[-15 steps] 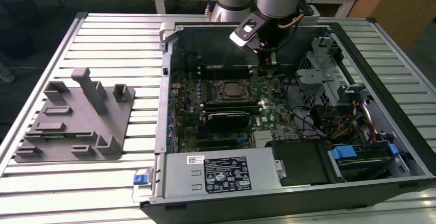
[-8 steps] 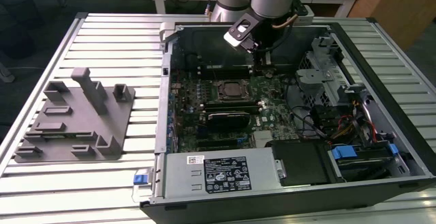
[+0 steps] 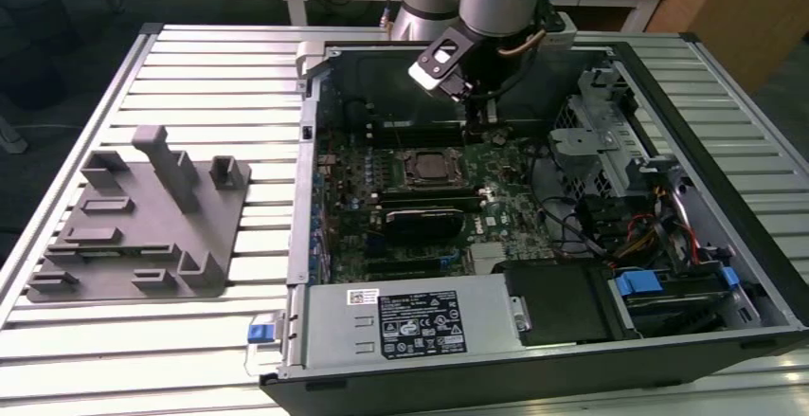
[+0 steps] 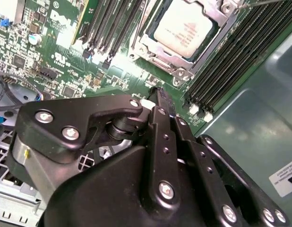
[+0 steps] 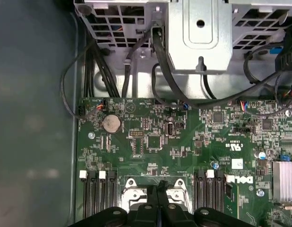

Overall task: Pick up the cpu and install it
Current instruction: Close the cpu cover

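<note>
The cpu (image 4: 184, 26) shows its silvery-grey top plate inside the metal-framed socket (image 4: 210, 45) on the green motherboard. In the exterior view the cpu (image 3: 427, 164) lies in the socket near the middle of the open computer case. My gripper (image 3: 479, 129) hangs just beyond the socket, close above the board. Its black fingers (image 4: 161, 101) are pressed together with nothing between them. In the first wrist view the shut gripper (image 5: 159, 188) sits in front of the socket frame (image 5: 132, 195).
A grey plastic fixture block (image 3: 139, 226) stands on the slatted table at the exterior view's left. Inside the case are memory slots (image 4: 231, 61), a metal drive cage (image 3: 594, 141), black cables (image 5: 169, 80), a silver heatsink (image 5: 284, 180) and the power supply (image 3: 404, 326).
</note>
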